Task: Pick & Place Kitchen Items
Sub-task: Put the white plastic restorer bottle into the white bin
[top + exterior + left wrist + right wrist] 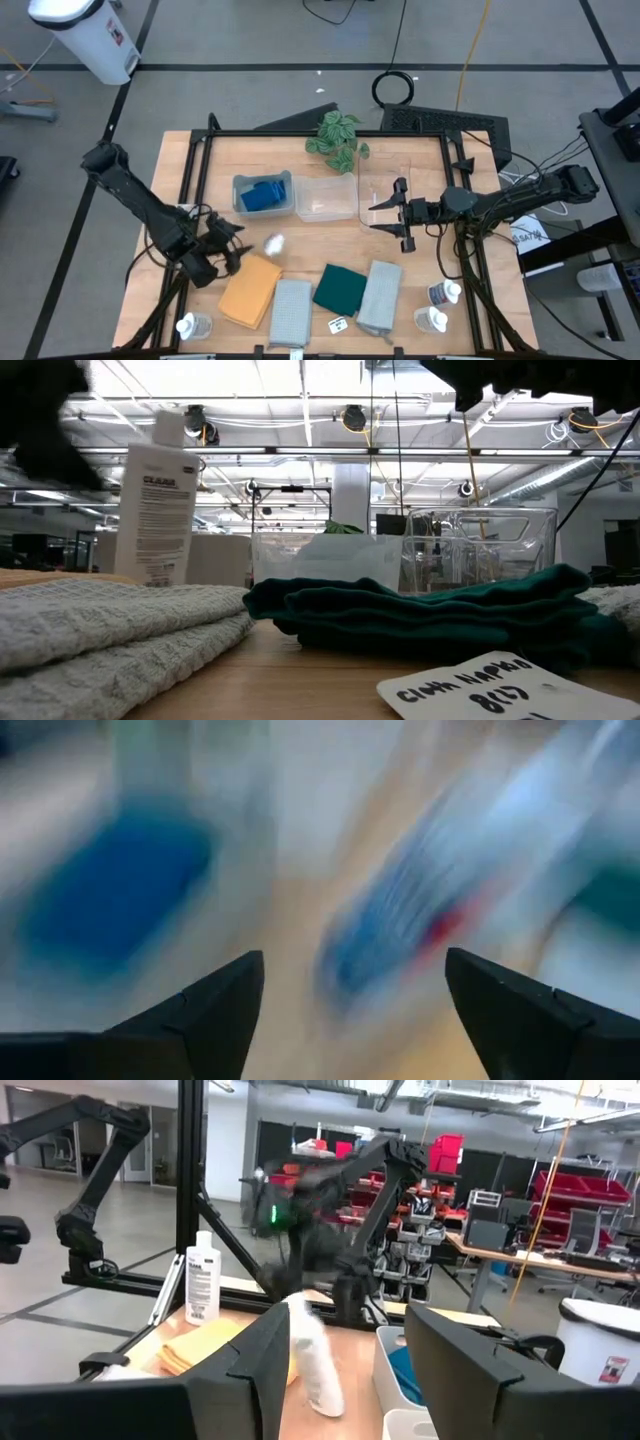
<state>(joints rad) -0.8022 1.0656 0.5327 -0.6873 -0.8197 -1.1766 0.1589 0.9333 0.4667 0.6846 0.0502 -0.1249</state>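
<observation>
The left gripper [230,248] sits over the left half of the wooden tabletop [180,170], jaws spread wide and holding nothing. The small white plastic squeeze bottle [273,243] lies just beyond its fingertips and apart from them. The bottle is between the clear plastic bin of blue sponges [262,195] and the far corner of the folded orange cloth [250,290].

The step in hand looks like a release of this bottle. To pick it up, let the bottle come to rest, square the jaws across its narrow body, and close at mid-length rather than at the neck.

The bottle is smeared in the high view and both wrist views. The right wrist view shows it leaning, its long axis steep but not upright, tilted toward the orange cloth. Which end carries the cap cannot be told.

The right gripper [398,215] waits near the right-hand clear empty bin [432,170], its jaws parted and empty
</observation>
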